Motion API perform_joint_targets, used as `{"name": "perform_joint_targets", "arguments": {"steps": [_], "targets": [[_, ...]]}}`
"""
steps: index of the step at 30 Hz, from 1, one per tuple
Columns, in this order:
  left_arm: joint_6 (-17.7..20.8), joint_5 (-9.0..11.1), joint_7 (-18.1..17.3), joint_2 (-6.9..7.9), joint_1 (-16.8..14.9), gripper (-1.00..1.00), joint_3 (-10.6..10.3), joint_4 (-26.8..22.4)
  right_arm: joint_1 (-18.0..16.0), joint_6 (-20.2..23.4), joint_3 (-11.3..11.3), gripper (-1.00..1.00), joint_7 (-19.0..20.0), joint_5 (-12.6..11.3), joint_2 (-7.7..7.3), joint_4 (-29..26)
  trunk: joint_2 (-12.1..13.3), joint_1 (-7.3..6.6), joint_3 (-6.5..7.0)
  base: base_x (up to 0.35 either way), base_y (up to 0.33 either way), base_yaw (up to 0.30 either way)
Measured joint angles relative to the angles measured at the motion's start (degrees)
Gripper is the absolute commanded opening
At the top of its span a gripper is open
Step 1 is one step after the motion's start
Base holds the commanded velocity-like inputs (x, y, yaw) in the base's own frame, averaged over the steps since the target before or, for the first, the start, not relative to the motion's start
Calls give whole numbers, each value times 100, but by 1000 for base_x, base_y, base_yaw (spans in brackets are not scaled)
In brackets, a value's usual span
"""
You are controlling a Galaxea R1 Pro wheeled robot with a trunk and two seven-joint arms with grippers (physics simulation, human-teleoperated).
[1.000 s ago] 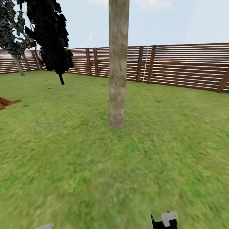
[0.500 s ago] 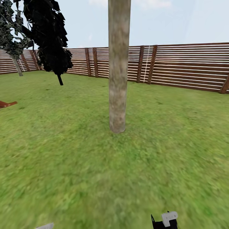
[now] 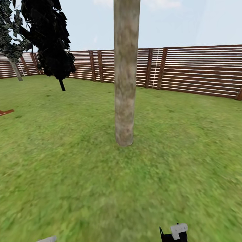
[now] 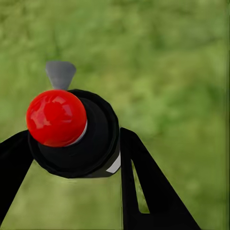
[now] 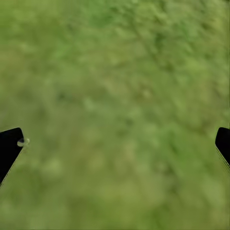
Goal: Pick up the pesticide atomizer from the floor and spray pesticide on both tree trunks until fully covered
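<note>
Item: garden approach, pesticide task.

Change: against the earlier head views the tree trunk (image 3: 126,72) stands larger, its base lower in centre frame; the red-brown object at left edge (image 3: 6,112) has slid almost out. The whole picture shifted, so the robot's camera has advanced; the trunk has not moved. Judgement: the robot is closing to spraying range, spraying not yet begun.

Pesticide atomizer (image 4: 74,132): black body, red knob, grey nozzle tab, clamped between the left hand's (image 4: 72,153) two fingers over blurred lawn (image 4: 172,72).

Right hand (image 5: 117,143): fingers spread wide at the frame's edges, nothing between them, grass below.

Surroundings: slatted wooden fence (image 3: 198,69) across upper frame; near-black conifer (image 3: 50,37) upper left.
</note>
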Motion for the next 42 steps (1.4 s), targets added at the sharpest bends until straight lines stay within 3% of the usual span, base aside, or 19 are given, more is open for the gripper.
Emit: {"name": "perform_joint_targets", "arguments": {"steps": [24,42], "targets": [[0,0,-3,1,1,-100,0,0,0,0,0,100,3,-3,1,0,0,0,0,340,-47,-29],[13,-12,-52,50,-21,-100,-62,-94,0,-8,28,100,20,22,3,-45,0,0,32,338,-89,-116]]}}
